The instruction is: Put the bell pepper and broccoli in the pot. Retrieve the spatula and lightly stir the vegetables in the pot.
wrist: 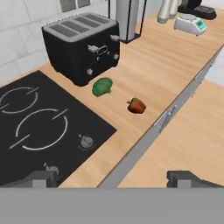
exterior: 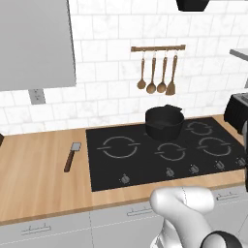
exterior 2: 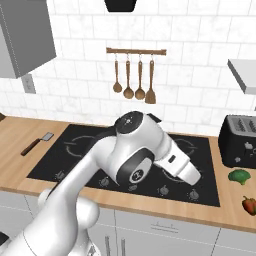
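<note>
The bell pepper (wrist: 137,106), a small glossy red-orange lump, lay on the wooden worktop (wrist: 175,65) near its front edge, at the right of the hob (wrist: 39,127). Just beside it, closer to the boxy black toaster (wrist: 83,46), sat the broccoli (wrist: 102,86), green and knobbly. Both were free on the bare wood, well apart from the pot (exterior: 164,123), which stood squat, round and matt black on a back burner, apparently waiting to receive them.

The gripper (wrist: 113,178) hung above the front edge of the worktop with its jaws spread wide and nothing between them, looking down at the two vegetables; to my eye it was lining up for a first pick, the pepper being the nearer.

The spatula (exterior: 72,156), with its flat grey blade and dark wooden handle, lay on the worktop left of the hob, untouched. Wooden spoons (exterior: 151,75) dangled from a rail on the white tiled wall behind the pot.
</note>
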Controlling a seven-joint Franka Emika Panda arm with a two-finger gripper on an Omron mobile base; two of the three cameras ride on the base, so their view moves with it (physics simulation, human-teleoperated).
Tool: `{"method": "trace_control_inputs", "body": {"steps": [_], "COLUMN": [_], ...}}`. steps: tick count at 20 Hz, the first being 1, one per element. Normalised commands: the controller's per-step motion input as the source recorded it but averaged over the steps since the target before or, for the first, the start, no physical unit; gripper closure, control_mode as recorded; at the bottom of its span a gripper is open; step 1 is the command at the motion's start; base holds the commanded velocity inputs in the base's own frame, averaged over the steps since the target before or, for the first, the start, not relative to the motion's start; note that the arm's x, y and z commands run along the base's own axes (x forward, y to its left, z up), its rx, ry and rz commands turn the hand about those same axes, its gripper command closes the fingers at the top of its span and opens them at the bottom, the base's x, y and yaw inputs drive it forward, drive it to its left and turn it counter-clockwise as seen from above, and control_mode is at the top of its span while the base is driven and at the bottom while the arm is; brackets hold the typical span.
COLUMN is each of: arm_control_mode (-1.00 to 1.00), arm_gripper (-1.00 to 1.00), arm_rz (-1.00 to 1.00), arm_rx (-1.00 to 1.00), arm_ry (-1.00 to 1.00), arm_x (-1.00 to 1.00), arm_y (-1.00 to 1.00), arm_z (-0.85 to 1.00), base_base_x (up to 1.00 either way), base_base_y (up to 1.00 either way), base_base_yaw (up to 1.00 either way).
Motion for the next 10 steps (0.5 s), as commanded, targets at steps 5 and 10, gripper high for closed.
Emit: {"method": "trace_control_inputs", "body": {"steps": [5,10], "arm_control_mode": [-1.00,-1.00], "arm_gripper": [-1.00,-1.00], "arm_rz": [0.00,0.00], "arm_rx": [-0.01,0.00], "arm_ry": [0.00,0.00], "arm_x": [0.00,0.00], "arm_y": [-0.55,-0.52], "arm_z": [-0.30,-0.07], "base_base_x": [0.00,0.00], "base_base_y": [0.00,0.00], "base_base_yaw": [0.00,0.00]}}
